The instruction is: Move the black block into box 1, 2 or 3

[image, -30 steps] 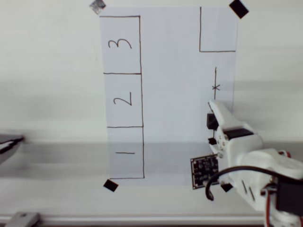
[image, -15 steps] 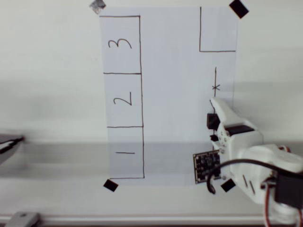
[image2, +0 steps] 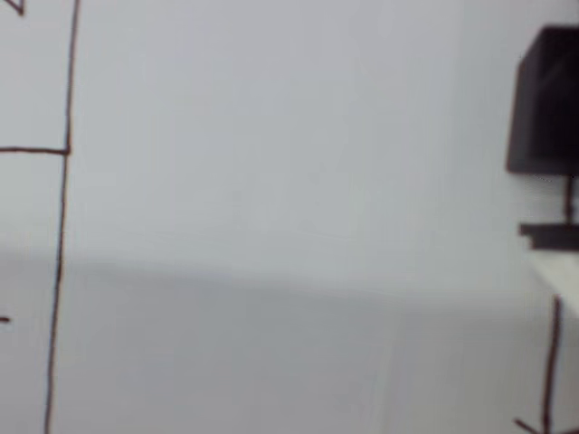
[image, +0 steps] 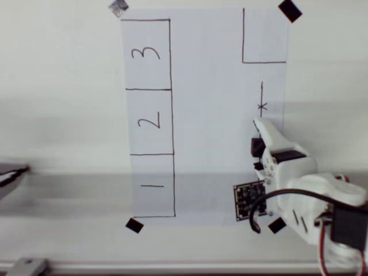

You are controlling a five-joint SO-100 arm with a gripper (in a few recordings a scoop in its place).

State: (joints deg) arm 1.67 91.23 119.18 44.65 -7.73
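Observation:
The black block (image: pixel 257 147) lies on the white paper just below the drawn x mark, tight against the left side of my white gripper (image: pixel 260 137). One white finger (image: pixel 268 135) reaches past the block toward the x. The jaws stand part open. In the wrist view the black block (image2: pixel 546 101) sits at the right edge, cut off by the frame. Box 1 (image: pixel 152 186), box 2 (image: pixel 149 121) and box 3 (image: pixel 146 54) run in a column along the paper's left side, well away from the block.
An open-sided drawn rectangle (image: pixel 264 35) is at the paper's top right. Flat black tape squares hold the corners (image: pixel 290 10) (image: pixel 134 225). A dark object (image: pixel 11 172) pokes in at the left edge. A rail (image: pixel 172 267) runs along the bottom.
The arm and its wrist board have barely moved. The block stays in about the same spot beside the finger.

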